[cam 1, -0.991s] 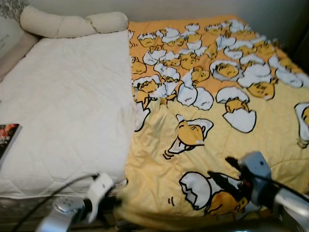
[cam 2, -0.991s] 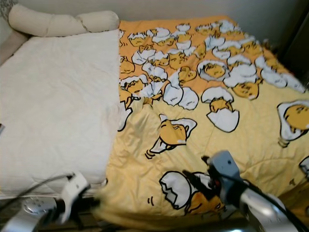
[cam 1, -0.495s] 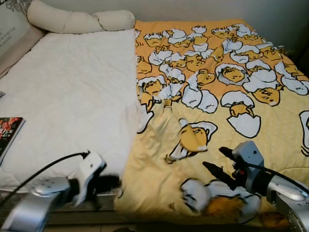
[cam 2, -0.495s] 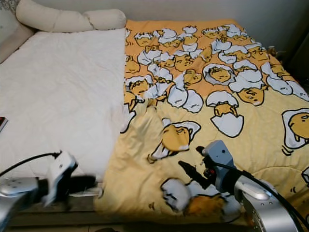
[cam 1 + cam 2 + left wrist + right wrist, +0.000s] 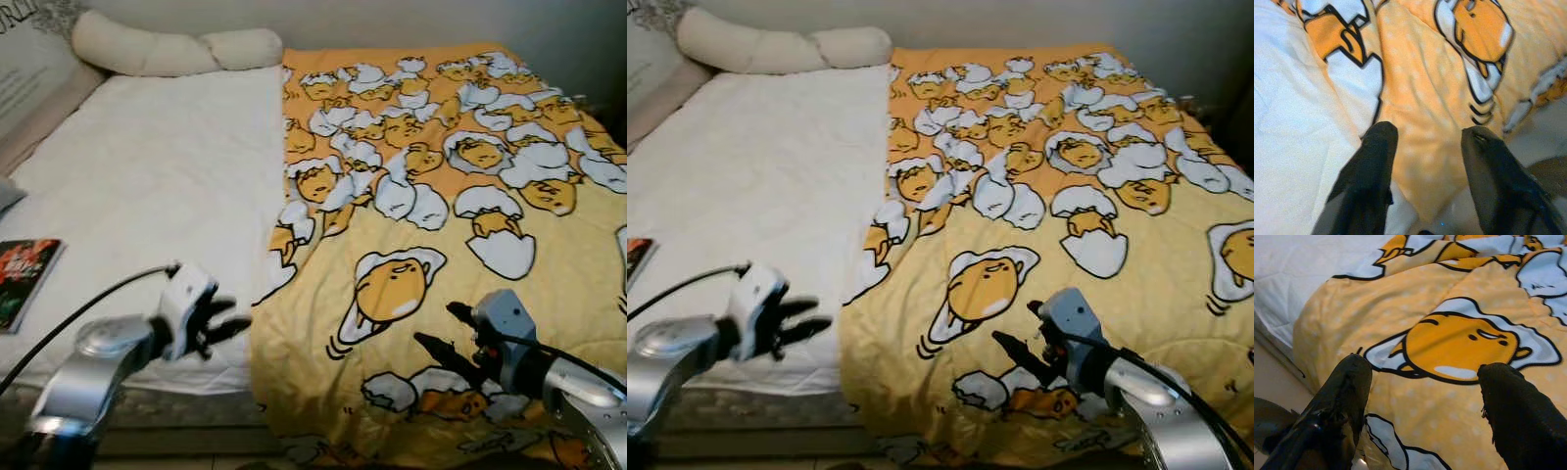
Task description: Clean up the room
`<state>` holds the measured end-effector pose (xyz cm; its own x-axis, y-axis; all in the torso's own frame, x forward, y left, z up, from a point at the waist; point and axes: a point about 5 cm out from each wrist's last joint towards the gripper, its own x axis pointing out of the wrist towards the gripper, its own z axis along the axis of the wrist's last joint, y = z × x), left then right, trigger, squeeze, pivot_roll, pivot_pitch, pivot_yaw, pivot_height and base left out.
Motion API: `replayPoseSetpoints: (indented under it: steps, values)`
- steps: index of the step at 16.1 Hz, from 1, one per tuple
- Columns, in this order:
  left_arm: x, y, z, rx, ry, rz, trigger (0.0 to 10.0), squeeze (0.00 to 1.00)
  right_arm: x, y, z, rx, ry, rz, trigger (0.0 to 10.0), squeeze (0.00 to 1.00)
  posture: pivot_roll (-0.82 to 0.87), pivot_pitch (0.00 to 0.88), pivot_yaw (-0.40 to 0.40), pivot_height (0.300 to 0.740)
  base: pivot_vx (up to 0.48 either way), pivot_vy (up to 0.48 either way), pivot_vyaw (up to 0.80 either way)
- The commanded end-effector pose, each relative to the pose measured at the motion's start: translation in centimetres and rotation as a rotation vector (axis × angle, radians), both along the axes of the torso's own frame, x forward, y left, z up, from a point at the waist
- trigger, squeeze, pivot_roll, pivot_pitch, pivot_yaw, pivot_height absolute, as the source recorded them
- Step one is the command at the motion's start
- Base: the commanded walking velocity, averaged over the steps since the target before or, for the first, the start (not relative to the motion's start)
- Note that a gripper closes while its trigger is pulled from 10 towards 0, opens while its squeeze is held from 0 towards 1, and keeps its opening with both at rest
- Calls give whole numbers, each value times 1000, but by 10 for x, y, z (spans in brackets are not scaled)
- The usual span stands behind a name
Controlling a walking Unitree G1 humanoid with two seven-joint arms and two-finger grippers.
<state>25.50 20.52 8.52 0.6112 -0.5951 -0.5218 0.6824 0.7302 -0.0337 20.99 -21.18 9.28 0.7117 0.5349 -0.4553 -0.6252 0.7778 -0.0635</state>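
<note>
A: Where is the yellow blanket [image 5: 441,225] lying relative to the grippers?

B: It is covering the half of the bed on the right arm's side. The right gripper [image 5: 1017,330] is hovering over its near end, fingers spread wide and holding nothing, with the egg-character print directly under its tips. In the right wrist view the two black fingers [image 5: 1339,396] are standing well apart with blanket showing between them.

A: And the left one?

B: The left gripper [image 5: 223,319] is pointing across toward the blanket's side edge, near the foot of the bed. Its fingers are parted too, and empty. In the left wrist view the blanket's edge is lying just ahead of the fingertips [image 5: 1378,142], where yellow fabric is meeting the white mattress pad [image 5: 147,196].

A: So how far along is the tidying?

B: Not far, I would judge. The blanket is only covering one half; the white pad beyond the left gripper is lying bare, and the blanket's inner edge is looking rumpled and folded in on itself. Nothing is being gripped yet.

A: Anything else left?

B: A book [image 5: 24,279] is sitting on the mattress edge, outward of the left gripper, and two cream pillows [image 5: 176,49] are resting far ahead at the head of the bed. Spreading the blanket and dealing with the book seem to be remaining.
</note>
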Motion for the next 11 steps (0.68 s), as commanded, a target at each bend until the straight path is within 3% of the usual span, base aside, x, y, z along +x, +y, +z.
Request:
replayPoseSetpoints:
  steps: [1,3,7,11]
  values:
    - [5,3,-10,33,-8,64,10000,1000,3,2,1,2,-12,-2,10000,0,-79,0,63,740,0,0,0]
    - [19,-2,-25,21,-31,179,10000,1000,6,6,3,21,-21,-23,10000,0,-85,0,62,740,0,0,0]
    - [34,-13,-44,0,-35,244,10000,1000,9,14,2,42,-28,-32,10000,0,-96,2,65,740,0,0,0]
    - [42,-13,-60,19,11,277,10000,1000,8,17,13,66,-7,71,10000,0,-116,95,83,740,0,0,0]
